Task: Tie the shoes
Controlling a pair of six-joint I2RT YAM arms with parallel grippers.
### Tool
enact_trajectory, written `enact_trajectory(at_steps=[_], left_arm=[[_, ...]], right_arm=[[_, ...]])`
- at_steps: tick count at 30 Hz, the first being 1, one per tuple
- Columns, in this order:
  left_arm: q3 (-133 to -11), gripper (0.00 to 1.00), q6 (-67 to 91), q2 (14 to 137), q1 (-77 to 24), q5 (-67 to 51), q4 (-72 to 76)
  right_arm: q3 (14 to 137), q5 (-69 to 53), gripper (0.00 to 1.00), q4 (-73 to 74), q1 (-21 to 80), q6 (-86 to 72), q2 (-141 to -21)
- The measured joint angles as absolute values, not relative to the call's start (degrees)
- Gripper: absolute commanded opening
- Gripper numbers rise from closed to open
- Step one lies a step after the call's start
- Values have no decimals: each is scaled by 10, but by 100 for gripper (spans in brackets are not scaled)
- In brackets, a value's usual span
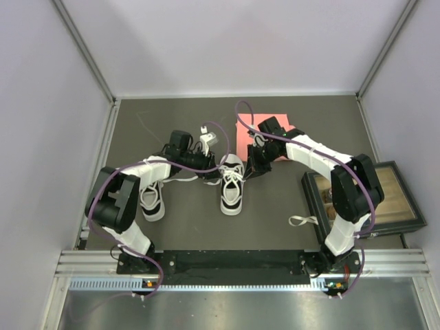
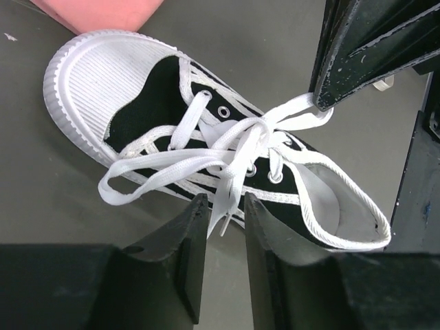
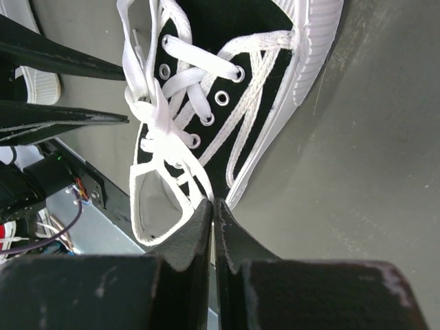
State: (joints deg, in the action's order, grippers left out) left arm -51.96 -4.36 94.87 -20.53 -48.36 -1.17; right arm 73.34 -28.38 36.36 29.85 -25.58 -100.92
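One of the shoes (image 1: 232,187) stands in the middle of the dark mat, toe toward the back, its white laces crossed loosely. The other shoe (image 1: 152,200) lies partly under my left arm. My left gripper (image 1: 214,168) hangs at the middle shoe's left side. Seen from the left wrist, the shoe (image 2: 158,103) lies ahead and a loose lace end (image 2: 230,185) hangs between the tips of my left gripper (image 2: 223,203), which stands open with a gap either side. My right gripper (image 3: 214,203) is shut on a lace (image 3: 196,175) by the shoe's heel opening.
A pink pad (image 1: 256,141) lies behind the middle shoe. A dark framed tray (image 1: 395,199) sits at the right, with a white strip (image 1: 301,221) at its left side. Grey walls close in the mat.
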Motion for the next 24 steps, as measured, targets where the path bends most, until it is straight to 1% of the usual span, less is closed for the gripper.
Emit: enact_trajectory(at_steps=[1,4,6,7,8,16,17,18,21,24], left_arm=[[-521,22,-44,951,-206,-484,-11],[-525,10,-46,955,-208,-483,-12],[-526,5,-47,955,-208,-484,-13],[-526,0,-48,955,-207,-484,-15],[-526,0,-49,955,-207,-484,-17],[-526,0,-64,947,-207,-489,-40],[-526,12,-66,944,-207,-491,-43],[-526,16,-67,943,-207,-491,-46],[-526,25,-69,942,-207,-491,-48],[-526,29,-66,942,-207,-488,-47]], right_arm=[[734,-284,2,365,298,-256,-1009],[738,-284,2,365,298,-256,-1009],[740,-284,2,365,298,-256,-1009],[740,-284,2,365,298,-256,-1009],[740,-284,2,365,298,-256,-1009],[740,-284,1,365,298,-256,-1010],[740,-284,1,365,298,-257,-1010],[740,-284,1,365,298,-257,-1010],[740,-284,1,365,298,-257,-1010],[740,-284,1,365,298,-258,-1010]])
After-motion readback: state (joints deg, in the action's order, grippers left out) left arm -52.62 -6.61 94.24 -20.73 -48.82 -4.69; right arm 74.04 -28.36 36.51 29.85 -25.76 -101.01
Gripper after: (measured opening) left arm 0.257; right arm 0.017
